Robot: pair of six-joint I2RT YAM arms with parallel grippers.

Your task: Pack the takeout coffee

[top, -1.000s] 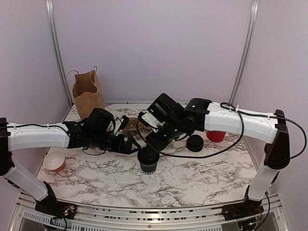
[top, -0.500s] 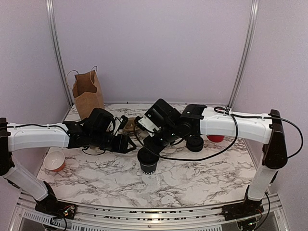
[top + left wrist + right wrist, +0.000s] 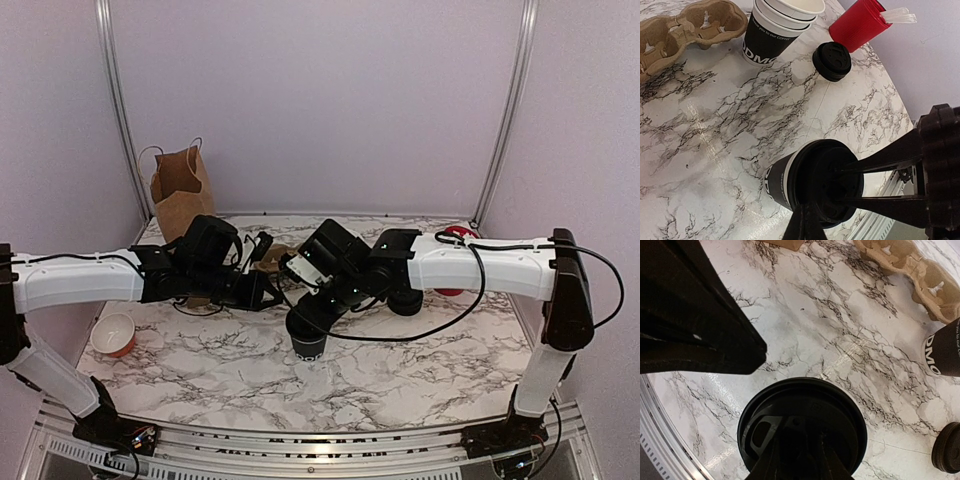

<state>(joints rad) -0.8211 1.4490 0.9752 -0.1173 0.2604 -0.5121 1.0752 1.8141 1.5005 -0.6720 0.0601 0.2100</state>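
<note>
The takeout coffee (image 3: 308,345) is a small black cup with white lettering (image 3: 777,180), standing upright on the marble table with its black lid (image 3: 840,410) on. My right gripper (image 3: 312,312) hangs directly over it. Both thin fingers (image 3: 880,162) reach onto the lid top with a narrow gap between them and nothing in the gap. In the right wrist view this gripper (image 3: 800,432) sits over the lid's centre. My left gripper (image 3: 268,292) is just left of the cup, clear of it. Its fingers are pressed together and empty (image 3: 806,212).
A cardboard cup carrier (image 3: 685,27) lies behind the cup. Beside it are a stack of lidless cups (image 3: 775,30), spare black lids (image 3: 832,60) and a red cup with packets (image 3: 860,22). A brown paper bag (image 3: 183,190) stands back left. A small white-and-orange cup (image 3: 113,333) is far left.
My left gripper has closed its fingers and drawn slightly back from the cup. My right gripper has come down onto the lid with its fingers narrowing.
</note>
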